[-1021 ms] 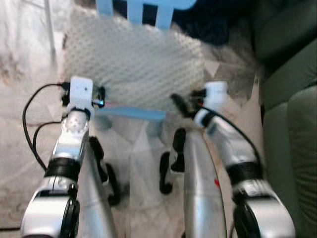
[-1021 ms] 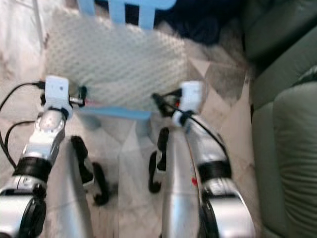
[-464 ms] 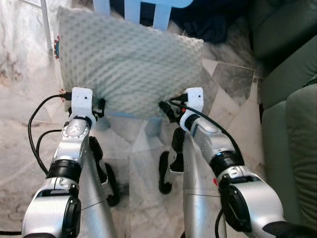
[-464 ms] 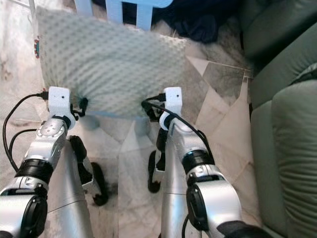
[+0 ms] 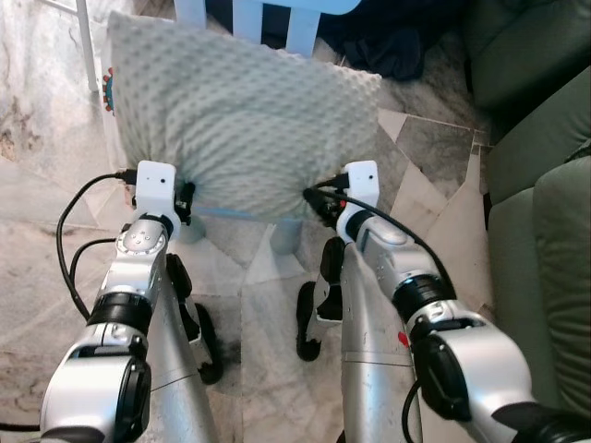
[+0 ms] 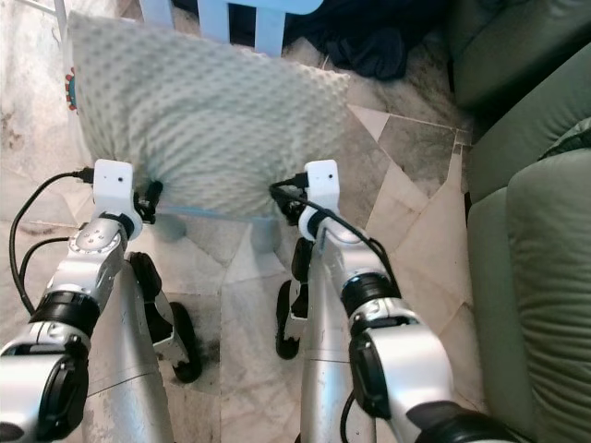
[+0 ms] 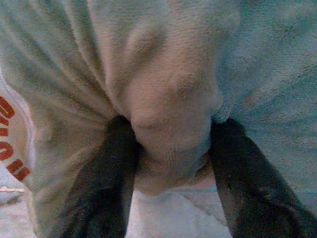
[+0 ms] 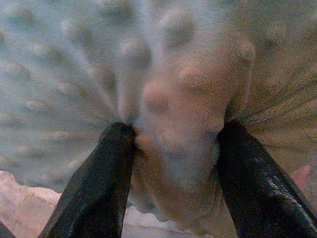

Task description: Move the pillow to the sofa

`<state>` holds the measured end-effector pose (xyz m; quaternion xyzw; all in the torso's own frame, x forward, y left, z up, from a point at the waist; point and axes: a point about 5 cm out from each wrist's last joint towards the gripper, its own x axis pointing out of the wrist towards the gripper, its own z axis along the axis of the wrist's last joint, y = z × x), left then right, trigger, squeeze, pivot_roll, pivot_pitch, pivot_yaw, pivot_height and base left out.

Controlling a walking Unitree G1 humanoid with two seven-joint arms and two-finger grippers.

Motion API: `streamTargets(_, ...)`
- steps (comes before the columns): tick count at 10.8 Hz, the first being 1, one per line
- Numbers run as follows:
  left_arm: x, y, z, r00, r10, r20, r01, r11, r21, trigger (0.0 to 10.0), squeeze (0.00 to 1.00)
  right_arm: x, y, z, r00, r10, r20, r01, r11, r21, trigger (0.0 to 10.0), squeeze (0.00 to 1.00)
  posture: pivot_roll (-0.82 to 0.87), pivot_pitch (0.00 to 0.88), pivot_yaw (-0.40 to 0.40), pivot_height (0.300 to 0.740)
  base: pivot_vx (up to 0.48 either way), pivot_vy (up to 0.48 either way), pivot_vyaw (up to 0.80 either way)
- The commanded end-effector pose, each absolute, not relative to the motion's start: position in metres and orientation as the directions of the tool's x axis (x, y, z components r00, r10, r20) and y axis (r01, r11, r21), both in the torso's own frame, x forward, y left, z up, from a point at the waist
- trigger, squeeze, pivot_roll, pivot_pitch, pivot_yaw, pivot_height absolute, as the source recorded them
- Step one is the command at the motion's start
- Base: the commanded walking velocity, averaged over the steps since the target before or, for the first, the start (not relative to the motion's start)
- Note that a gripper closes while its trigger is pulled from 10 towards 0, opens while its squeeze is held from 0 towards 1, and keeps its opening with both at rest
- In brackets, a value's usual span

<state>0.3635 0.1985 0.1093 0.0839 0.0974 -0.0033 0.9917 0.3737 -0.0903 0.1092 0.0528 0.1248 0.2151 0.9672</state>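
One pillow, pale green with a raised-dot texture, is held above the floor ahead of the robot, spanning 11 to 1 o'clock. Two grippers grip its near edge. The left gripper clamps the near left corner at 11 o'clock; in the left wrist view its two fingers pinch a bunched fold of fabric, jaws narrowly apart with cloth filling the gap. The right gripper clamps the near right corner at 1 o'clock; in the right wrist view its two fingers likewise squeeze a fold, jaws nearly closed on it. One light blue chair stands under the pillow, its backrest behind it at 12 o'clock. One green sofa lies at 3 o'clock, well apart from the pillow.
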Motion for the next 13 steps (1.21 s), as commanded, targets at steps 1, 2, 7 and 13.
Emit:
streamTargets(1,0.353,0.186,0.08,0.946,-0.045,-0.32,0.096,0.985,0.144,0.0,0.0,0.366,-0.091,0.092,0.858,0.428,-0.283,-0.394,0.903,0.171,0.0,0.0,0.0,0.436,-0.124,0.498,0.0,0.0,0.0)
streamTargets(2,0.358,0.186,0.085,0.951,-0.04,-0.307,0.086,0.987,0.138,0.0,0.0,0.369,-0.093,0.095,0.864,0.42,-0.279,-0.379,0.905,0.191,0.0,0.0,0.01,0.418,-0.124,0.498,0.0,0.0,0.0)
streamTargets(7,0.372,0.2,0.106,0.961,-0.015,-0.274,0.066,0.982,0.178,0.0,0.0,0.377,-0.106,0.104,0.856,0.418,-0.303,-0.373,0.907,0.198,0.0,0.0,0.03,0.296,-0.117,0.498,0.0,0.0,0.0)
streamTargets(13,0.374,0.197,0.12,0.979,-0.102,-0.174,0.136,0.971,0.195,0.0,0.0,0.376,-0.131,0.106,0.849,0.448,-0.282,-0.423,0.894,0.146,0.0,0.0,0.02,0.12,-0.096,0.498,0.0,0.0,0.0)
